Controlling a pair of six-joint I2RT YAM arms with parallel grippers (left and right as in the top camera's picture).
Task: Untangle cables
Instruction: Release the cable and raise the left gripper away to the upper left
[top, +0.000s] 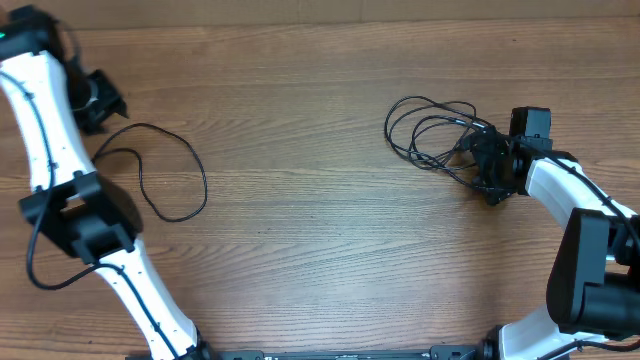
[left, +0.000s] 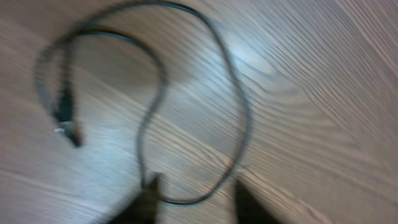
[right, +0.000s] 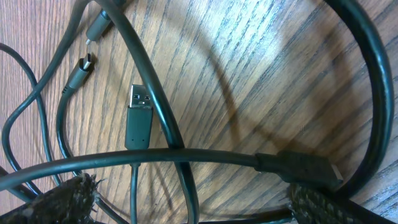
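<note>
Wood tabletop, tangled cables inside wide-open right gripper, left gripper half closed over loose cable, hold unclear

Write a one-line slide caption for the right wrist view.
Right gripper open over tangled black cables, a USB-A plug lying flat on the wooden table.

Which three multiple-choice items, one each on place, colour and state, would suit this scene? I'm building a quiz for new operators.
1. The cable bunch lies: A by the right hand; B in the middle; C at the front edge.
2. The lone cable loop is: A white; B black; C red.
3. The right hand is: A open; B shut on a plug; C shut empty.
A, the bunch sits right at it overhead; B, dark against the wooden table; A, its fingers stand wide apart in the wrist view.
</note>
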